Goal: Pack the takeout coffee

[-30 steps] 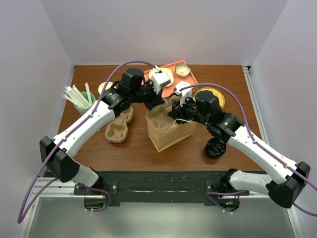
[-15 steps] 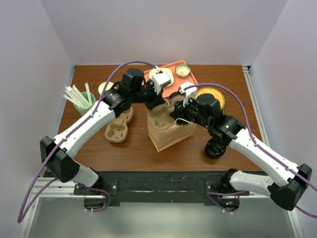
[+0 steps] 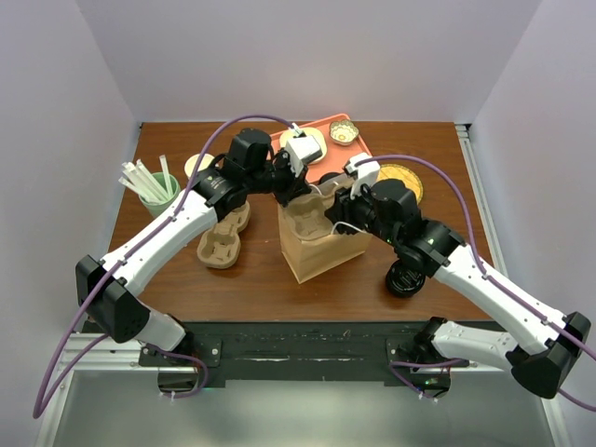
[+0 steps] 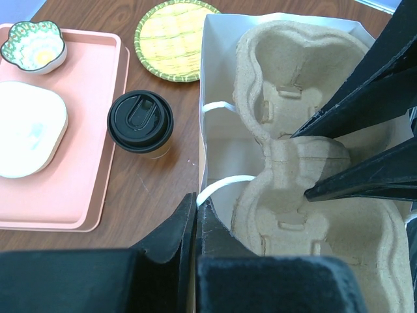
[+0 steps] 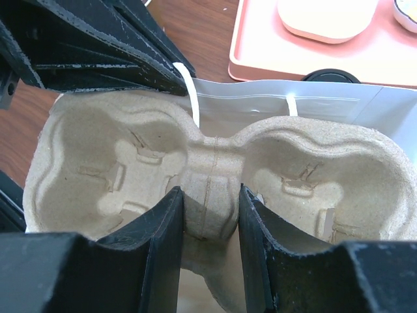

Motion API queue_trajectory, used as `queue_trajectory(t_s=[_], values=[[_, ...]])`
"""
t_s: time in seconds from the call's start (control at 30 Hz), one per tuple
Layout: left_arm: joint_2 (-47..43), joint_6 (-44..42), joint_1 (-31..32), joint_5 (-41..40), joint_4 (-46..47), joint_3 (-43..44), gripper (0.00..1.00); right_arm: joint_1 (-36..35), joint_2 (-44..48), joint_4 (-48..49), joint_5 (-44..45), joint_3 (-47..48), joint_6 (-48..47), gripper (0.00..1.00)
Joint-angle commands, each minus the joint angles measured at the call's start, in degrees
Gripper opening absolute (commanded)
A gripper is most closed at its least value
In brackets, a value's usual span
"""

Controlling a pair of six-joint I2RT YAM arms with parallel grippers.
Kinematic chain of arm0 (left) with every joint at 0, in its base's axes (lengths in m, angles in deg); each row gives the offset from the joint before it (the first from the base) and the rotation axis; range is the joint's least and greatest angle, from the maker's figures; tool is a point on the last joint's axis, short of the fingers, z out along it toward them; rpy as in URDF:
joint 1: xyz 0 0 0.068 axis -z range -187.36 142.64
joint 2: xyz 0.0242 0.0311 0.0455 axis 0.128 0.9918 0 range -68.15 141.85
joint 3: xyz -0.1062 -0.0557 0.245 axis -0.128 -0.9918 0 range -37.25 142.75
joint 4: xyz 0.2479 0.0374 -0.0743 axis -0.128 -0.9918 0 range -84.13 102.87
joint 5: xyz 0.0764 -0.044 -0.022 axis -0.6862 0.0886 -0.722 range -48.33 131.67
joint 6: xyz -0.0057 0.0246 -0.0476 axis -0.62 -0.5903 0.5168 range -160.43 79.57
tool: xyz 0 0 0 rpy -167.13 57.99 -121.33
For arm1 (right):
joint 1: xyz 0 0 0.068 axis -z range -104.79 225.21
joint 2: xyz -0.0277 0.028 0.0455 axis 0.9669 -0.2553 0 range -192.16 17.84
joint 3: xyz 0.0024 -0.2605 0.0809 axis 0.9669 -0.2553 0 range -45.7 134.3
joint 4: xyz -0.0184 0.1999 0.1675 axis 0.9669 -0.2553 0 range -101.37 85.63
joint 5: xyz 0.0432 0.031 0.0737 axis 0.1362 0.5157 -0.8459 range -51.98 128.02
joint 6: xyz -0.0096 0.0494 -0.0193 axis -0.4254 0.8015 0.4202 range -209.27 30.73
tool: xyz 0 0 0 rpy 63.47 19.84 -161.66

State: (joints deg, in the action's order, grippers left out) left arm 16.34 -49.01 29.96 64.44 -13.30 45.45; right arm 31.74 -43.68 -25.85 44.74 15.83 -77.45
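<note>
The takeout coffee, a small cup with a black lid, stands on the table between the pink tray and the brown paper bag; its lid peeks over the bag's far rim. My left gripper is shut on the bag's far wall beside a white handle. A pulp cup carrier sits in the bag's mouth. My right gripper is shut on the carrier's middle ridge. In the top view both wrists crowd over the bag and partly hide the coffee.
A pink tray holds a white dish and a small patterned bowl. A yellow woven coaster lies behind the bag. Spare carriers, a green cup of straws and a squat black round piece flank the bag.
My right wrist has shifted a little to the right while holding the carrier, which now lies more level in the bag's mouth. The left arm has stayed put.
</note>
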Motion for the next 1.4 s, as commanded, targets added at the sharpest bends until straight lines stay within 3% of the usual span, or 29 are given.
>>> queue_trajectory(t_s=[0.0,0.43,0.5,0.63,0.73,0.93,1.2,1.37], values=[[-1.3,-0.3,0.6,1.8,-1.6,-0.8,0.0,0.7,1.8,2.8,8.8,0.1,2.6,0.27],[0.2,1.2,0.6,1.0,-0.9,2.1,0.0,0.7,-5.4,-7.0,12.0,3.2,6.7,0.27],[0.8,2.8,0.6,-0.7,-0.5,3.6,0.09,0.7,-5.6,-7.3,11.8,3.3,6.9,0.27],[1.4,5.4,0.6,-10.6,0.6,6.9,0.37,0.7,-6.5,-8.1,11.8,3.8,7.2,0.28],[1.5,6.1,0.7,-18.0,-0.5,9.1,0.45,0.7,-8.0,-9.5,11.6,3.9,7.3,0.27],[1.8,7.8,0.7,-24.9,-5.0,11.1,0.55,0.7,-9.6,-9.1,11.4,3.4,7.4,0.28],[7.4,18.5,0.6,-31.2,-19.6,19.0,0.54,0.8,-12.2,-11.1,12.7,6.7,7.3,0.28],[8.1,20.8,0.6,-30.1,-18.4,17.6,0.53,0.7,-12.8,-11.6,13.6,7.5,7.7,0.28]])
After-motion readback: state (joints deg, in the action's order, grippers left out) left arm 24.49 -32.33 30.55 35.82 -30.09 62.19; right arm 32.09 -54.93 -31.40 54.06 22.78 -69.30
